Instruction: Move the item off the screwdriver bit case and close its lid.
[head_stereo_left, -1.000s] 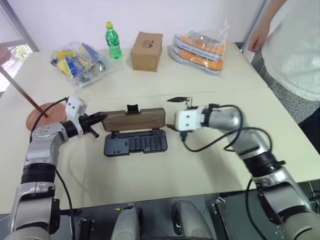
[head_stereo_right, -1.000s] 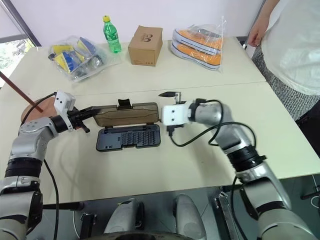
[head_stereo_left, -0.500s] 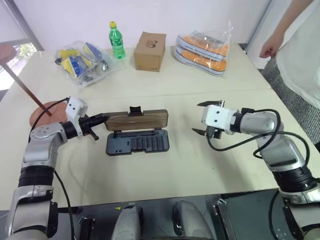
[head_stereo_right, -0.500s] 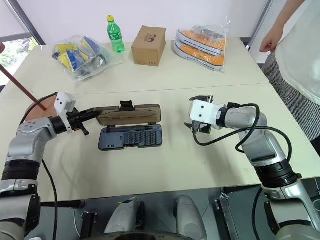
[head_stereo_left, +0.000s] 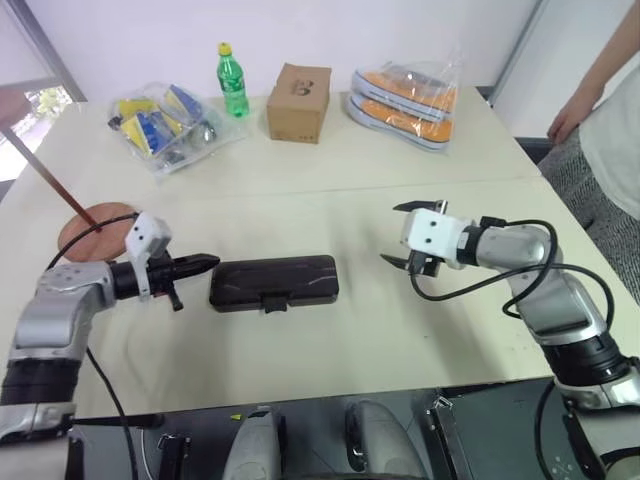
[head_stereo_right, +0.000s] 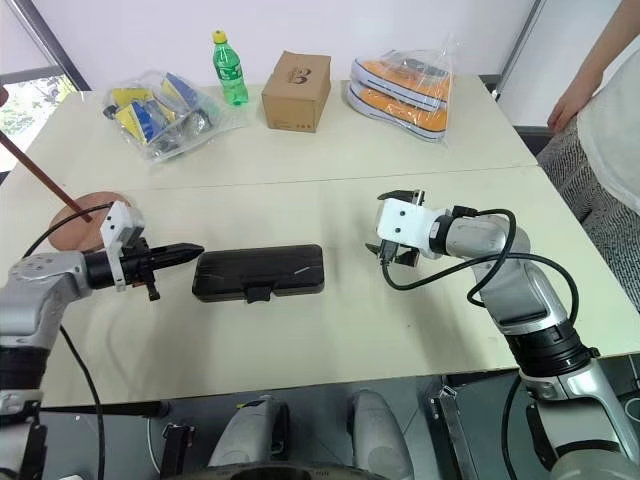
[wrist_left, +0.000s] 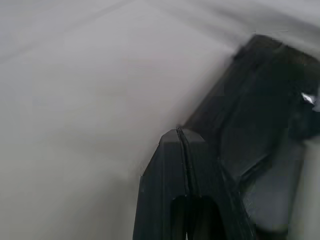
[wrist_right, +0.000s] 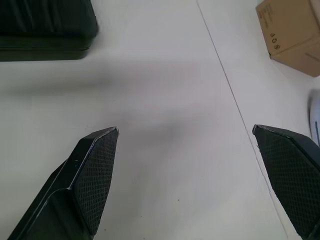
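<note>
— What lies on the tabletop?
— The screwdriver bit case, lid down, at centre; the wooden stand well left.
— The claws?
— Left claw pinched together just beside the case; right claw spread apart, holding nothing.

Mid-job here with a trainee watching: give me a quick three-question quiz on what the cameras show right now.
1. True or false: the lid of the screwdriver bit case lies shut.
2. Which gripper has its jaws apart? A) left gripper B) right gripper
3. What reddish-brown thing stands on the table off the left arm's outer side?

Key: 1 true. 2 B. 3 The wooden stand, clear of the case.
</note>
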